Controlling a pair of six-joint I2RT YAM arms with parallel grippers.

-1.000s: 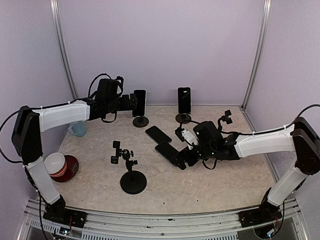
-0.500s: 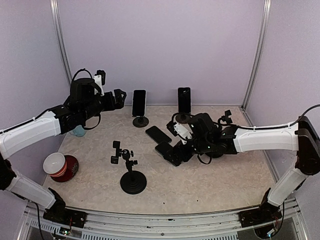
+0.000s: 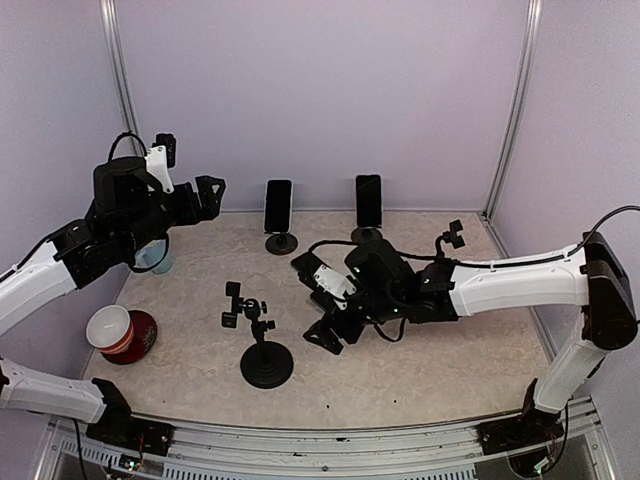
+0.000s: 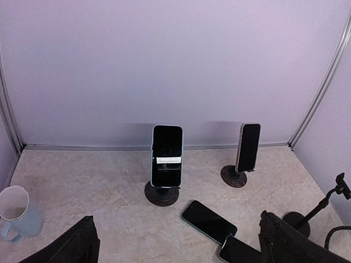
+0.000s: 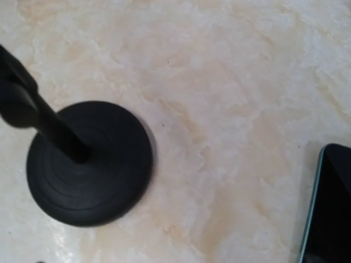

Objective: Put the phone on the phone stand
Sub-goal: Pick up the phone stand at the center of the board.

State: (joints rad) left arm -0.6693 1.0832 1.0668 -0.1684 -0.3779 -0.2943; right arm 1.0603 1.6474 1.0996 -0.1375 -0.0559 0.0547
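My right gripper point(image 3: 335, 325) is open, empty and low over the table, just right of the empty black stand point(image 3: 266, 366) with its clamp point(image 3: 246, 306). In the right wrist view a phone's teal edge point(image 5: 328, 208) shows at the lower right and the stand's round base point(image 5: 90, 161) at the left; the fingers are out of frame. My left gripper point(image 3: 205, 190) is open, empty and raised at the far left; its fingers point(image 4: 74, 246) frame the lower corners of the left wrist view.
Two rear stands hold upright phones point(image 3: 278, 205) point(image 3: 368, 200). Two more phones lie flat on the table. A bare stand point(image 3: 455, 235) is at the right. A pale blue mug point(image 3: 155, 260) and a red-and-white cup point(image 3: 115, 330) stand at the left.
My left gripper drew back from the phone on the left rear stand, up and to the left. My right gripper moved nearer and leftward, closer to the empty stand.
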